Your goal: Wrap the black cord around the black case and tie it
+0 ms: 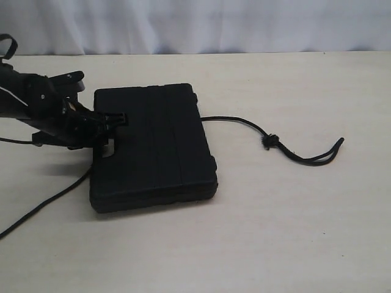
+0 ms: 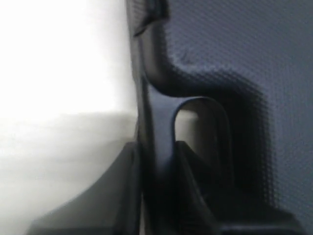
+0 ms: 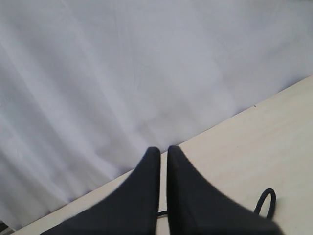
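Black plastic: the black case [image 1: 153,143] lies flat on the bench [image 1: 293,232], black cord [image 1: 244,124] trailing from under its right edge, left end effector [image 1: 112,129] narrow, pinched on the handle [image 2: 159,142], so prob. the steady-the-case step, wrap not begun. Nxt needs the right end effector [image 3: 163,156], closed on nothing & aimed at the white curtain [image 3: 122,73], to fetch the knotted loop end [image 1: 269,141], well apart; case pins the cord.

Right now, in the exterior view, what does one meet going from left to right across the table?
left claw at the case's handle → black case → black cord coming out beside the case → its knot → its doubled loop
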You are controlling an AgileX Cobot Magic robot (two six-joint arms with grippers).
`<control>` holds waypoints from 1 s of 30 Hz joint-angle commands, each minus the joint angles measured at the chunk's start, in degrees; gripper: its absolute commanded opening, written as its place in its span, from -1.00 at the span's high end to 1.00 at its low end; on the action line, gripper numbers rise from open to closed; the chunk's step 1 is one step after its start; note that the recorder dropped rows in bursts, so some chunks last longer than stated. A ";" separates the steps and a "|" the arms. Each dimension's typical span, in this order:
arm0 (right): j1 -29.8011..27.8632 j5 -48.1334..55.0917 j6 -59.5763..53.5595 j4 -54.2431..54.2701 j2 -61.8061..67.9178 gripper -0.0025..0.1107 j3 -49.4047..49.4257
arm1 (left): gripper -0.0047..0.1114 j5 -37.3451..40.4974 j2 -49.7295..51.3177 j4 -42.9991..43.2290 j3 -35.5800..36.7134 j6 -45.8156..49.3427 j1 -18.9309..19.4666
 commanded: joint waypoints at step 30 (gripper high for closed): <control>2.67 51.19 -93.65 68.59 47.72 0.75 -27.15 | 0.92 21.97 -10.34 0.58 -16.86 1.19 -0.35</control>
